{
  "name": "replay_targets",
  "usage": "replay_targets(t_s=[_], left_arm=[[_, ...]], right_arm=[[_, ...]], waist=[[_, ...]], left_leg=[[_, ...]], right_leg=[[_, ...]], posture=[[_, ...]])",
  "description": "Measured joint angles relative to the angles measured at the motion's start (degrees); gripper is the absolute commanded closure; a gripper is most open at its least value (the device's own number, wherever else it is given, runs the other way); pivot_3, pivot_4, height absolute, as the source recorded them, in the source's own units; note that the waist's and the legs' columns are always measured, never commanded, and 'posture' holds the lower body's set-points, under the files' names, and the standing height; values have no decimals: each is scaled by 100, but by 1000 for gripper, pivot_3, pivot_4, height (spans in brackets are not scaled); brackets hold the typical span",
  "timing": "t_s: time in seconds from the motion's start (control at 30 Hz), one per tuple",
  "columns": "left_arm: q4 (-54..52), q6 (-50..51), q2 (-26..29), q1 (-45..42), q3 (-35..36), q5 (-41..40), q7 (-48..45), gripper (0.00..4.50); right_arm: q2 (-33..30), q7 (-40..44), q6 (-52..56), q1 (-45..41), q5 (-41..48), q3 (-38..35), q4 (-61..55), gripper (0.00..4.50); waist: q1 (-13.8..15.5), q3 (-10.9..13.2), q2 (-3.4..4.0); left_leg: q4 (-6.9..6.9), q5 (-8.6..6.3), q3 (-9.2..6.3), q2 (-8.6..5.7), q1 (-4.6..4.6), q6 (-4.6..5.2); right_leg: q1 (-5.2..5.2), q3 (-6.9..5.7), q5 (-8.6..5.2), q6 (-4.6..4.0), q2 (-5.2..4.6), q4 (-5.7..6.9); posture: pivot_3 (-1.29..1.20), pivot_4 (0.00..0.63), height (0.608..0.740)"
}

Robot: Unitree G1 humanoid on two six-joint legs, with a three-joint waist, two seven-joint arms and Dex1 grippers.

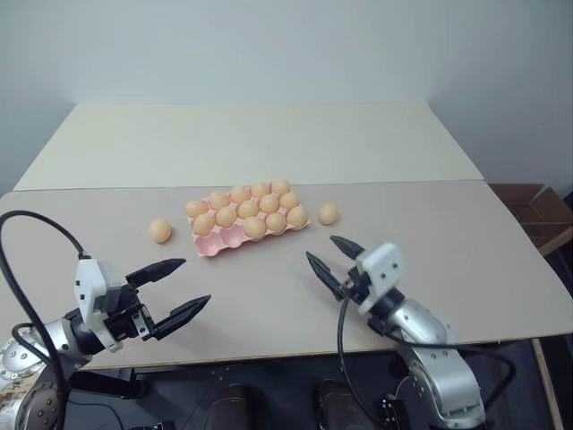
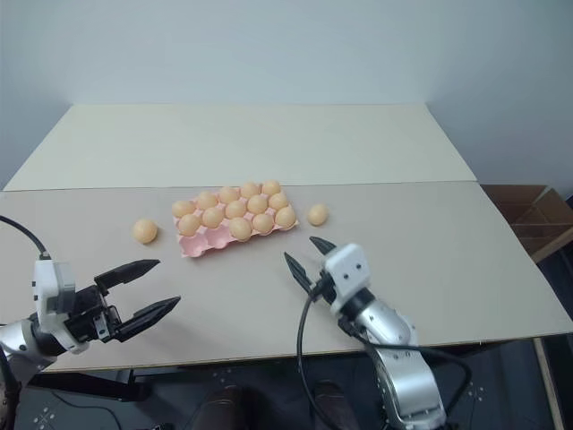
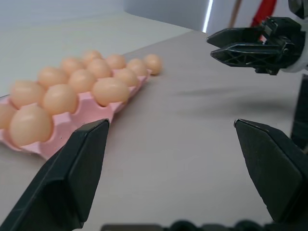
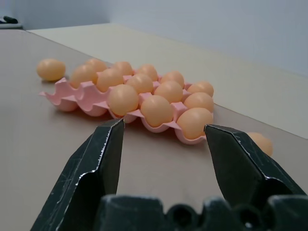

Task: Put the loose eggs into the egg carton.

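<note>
The left claw (image 1: pixel 183 288), two black tapered fingers on a white and silver wrist, stood wide apart and empty above the near left part of the beige counter (image 1: pixel 448 260), pointing toward the middle. The right claw (image 1: pixel 333 257), of the same build, also hung over the counter with its fingers parted and nothing between them, aimed at the carton from the near right.

Beyond both claws, the flat pink moulded egg carton (image 1: pixel 213 245) with scalloped edges lay near the counter's centre, set at a slight angle. Pale orange-tan eggs filled its two farther rows and part of the nearest row, while the nearest row's left cups looked empty.

Two smooth orange-tan oval eggs remained loose on the counter. The left loose egg (image 1: pixel 160 231) lay a short way from the carton's left end, apart from it. The right loose egg (image 1: pixel 329 213) lay just beside the carton's right end.
</note>
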Motion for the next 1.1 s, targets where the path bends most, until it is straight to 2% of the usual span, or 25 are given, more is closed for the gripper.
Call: replay_targets(t_s=[0.13,0.23,0.43,0.53,0.63,0.73,0.87,1.03,1.1], left_arm=[[-52,-1,-114,-129,-124,-16,126,0],[-80,11,-240,-126,-155,-76,296,0],[-104,74,-105,-275,-334,-117,342,0],[-104,320,283,-506,-465,-101,337,0],[-162,641,691,-761,-671,29,420,0],[-225,645,734,-901,-866,197,512,0],[-186,558,703,-1081,-1161,476,524,0],[-48,361,594,-1146,-1377,584,325,0],[-8,361,583,-1148,-1367,598,321,0]], right_arm=[[164,-215,-926,805,28,-61,83,1319],[339,-534,-1213,1263,-89,-103,107,1319],[474,-1058,-1052,1272,-397,-64,29,1319],[465,-1234,-407,973,-527,-18,-210,1319],[156,-1214,505,644,-735,92,-430,1319],[127,-1244,1145,346,-847,149,-424,1319],[330,-1367,1855,-613,-873,264,-283,1319],[632,-1696,2422,-1972,-1027,260,704,1319],[735,-1811,2465,-2344,-1044,203,1167,717]], waist=[[11,-1,-1],[4,-1,-1],[26,-1,-2],[44,-1,-2],[75,-1,-2],[78,0,-1],[68,0,-1],[73,-1,-1],[90,-1,-1]], left_leg=[[0,0,0,0,-4,0],[0,0,-1,2,-4,0],[0,0,-1,2,-1,0],[0,0,-2,0,-4,0],[0,0,0,-2,-7,0],[0,0,1,-1,-12,0],[0,1,0,0,-2,0],[0,1,-1,-2,-19,-1],[0,1,-2,-3,-25,-1]], right_leg=[[-2,3,-2,2,-2,-2],[-6,4,-1,2,0,-1],[-4,4,-3,-4,-1,-1],[-6,4,-3,-4,-1,-2],[-7,5,-4,-2,-3,-5],[-13,5,-4,-3,0,-2],[-7,6,0,-5,5,-1],[-18,5,1,-3,4,0],[-20,2,0,-1,3,0]], posture=[[0,150,740],[0,150,740],[0,150,740],[0,150,740],[0,150,740],[0,150,740],[0,150,740],[0,150,740],[0,150,740]])
